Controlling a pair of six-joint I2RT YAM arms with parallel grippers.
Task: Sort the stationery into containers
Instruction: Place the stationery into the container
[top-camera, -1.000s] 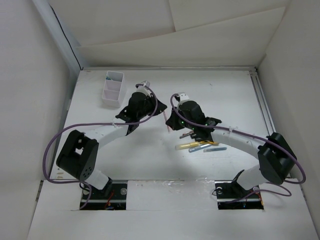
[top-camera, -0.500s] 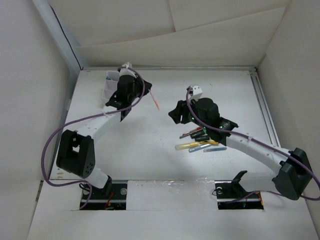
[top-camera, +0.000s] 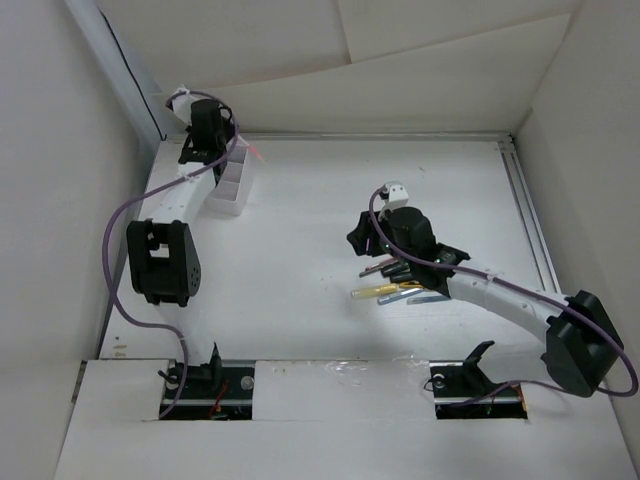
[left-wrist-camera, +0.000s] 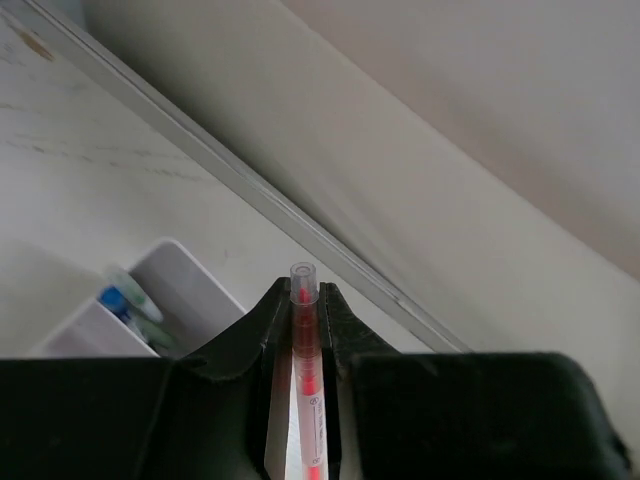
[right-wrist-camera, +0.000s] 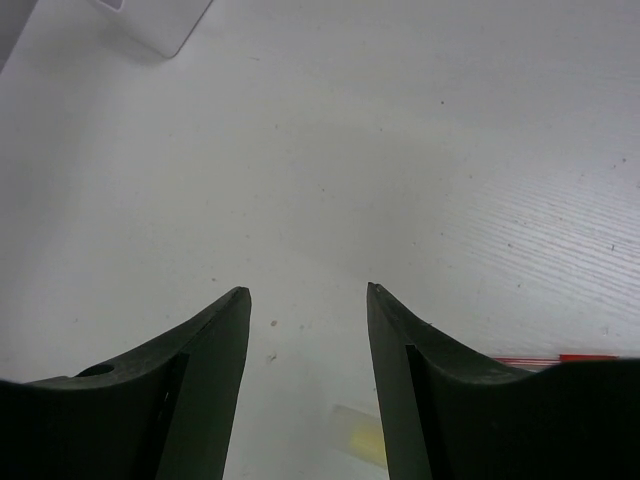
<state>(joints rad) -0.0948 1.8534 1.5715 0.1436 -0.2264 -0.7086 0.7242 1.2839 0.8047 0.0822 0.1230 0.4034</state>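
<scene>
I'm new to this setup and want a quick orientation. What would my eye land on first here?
First, the left hand, shut on a red pen at the far left corner of the table, right by the white box. Next, the right hand, open and empty, poised over the loose pens lying right of the table's middle.

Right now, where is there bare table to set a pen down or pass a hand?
Bare: the table stretch between the white box and the right arm, and the far-right corner. Crowded: the pen pile under the right arm, and the box's corner, where the left arm hangs.
</scene>
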